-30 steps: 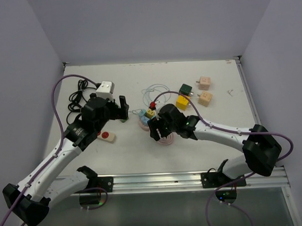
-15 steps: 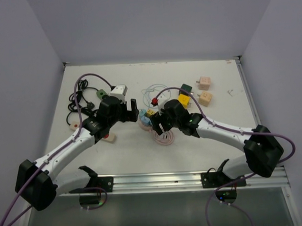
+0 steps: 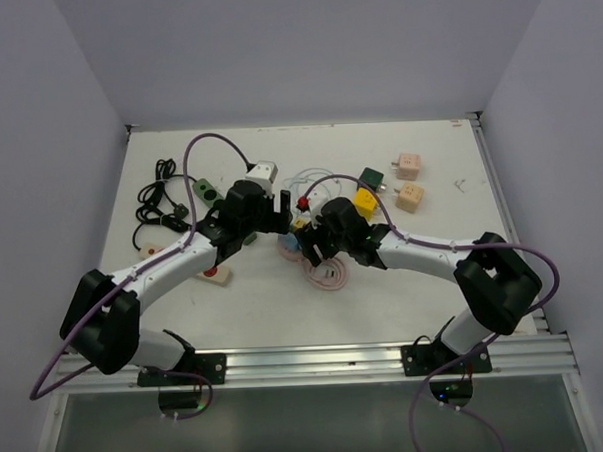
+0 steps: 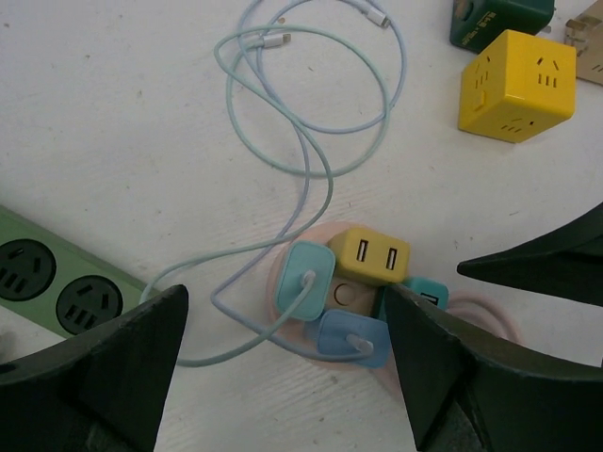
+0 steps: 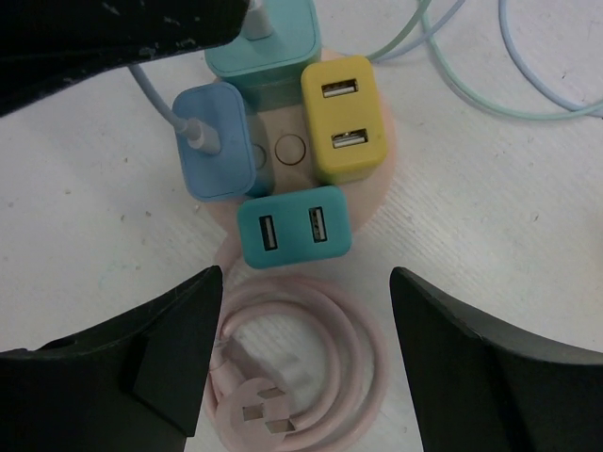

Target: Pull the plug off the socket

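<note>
One yellow plug [image 5: 341,118], prob light & stiff, on socket [image 5: 290,151] mid-bench; we'd pinch its sides. L claw [image 4: 285,294], R claw [image 5: 303,278] wide open, empty.

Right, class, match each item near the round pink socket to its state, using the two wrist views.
Column one:
1. yellow charger
2. blue charger
3. pink cord
4. green power strip

Column two:
A. coiled on the table, its plug lying free
B. a USB cable plugged into it
C. two empty USB ports
D. black outlets with nothing inserted

Pairs: 1-C, 2-B, 3-A, 4-D
</note>
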Controlling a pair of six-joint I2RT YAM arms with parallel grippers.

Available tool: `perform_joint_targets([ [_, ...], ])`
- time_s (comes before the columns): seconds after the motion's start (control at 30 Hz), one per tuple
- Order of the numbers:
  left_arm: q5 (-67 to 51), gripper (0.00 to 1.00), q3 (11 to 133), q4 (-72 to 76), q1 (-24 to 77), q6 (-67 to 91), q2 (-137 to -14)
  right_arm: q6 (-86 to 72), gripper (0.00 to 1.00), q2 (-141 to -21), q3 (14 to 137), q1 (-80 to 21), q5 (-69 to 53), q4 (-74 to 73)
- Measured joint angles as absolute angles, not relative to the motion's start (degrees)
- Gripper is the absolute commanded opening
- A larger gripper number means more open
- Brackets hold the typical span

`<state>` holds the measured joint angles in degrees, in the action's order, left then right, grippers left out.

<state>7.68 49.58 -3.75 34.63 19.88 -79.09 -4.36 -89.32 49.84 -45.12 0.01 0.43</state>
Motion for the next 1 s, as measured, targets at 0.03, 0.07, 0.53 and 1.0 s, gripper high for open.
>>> perform_joint_targets([
  [0.03,7.70,0.83,50.04,-3.42,34.63,19.66,-79.90,-4.34,0.75,-89.67,49.93,-44.80,-0.16,0.54],
  [0.07,7.66,0.80,50.48,-2.83,34.65,19.33,-80.84,-4.32,0.75,-89.93,50.09,-44.53,-0.45,0.67],
  [0.53,5.15,0.45,49.41,3.68,34.65,16.69,-86.72,-4.25,0.72,-91.66,51.86,-43.53,-4.21,3.31],
  [1.0,3.77,0.27,47.94,8.05,34.89,15.66,-90.13,-4.47,0.63,-94.65,52.07,-43.05,-5.65,4.38],
])
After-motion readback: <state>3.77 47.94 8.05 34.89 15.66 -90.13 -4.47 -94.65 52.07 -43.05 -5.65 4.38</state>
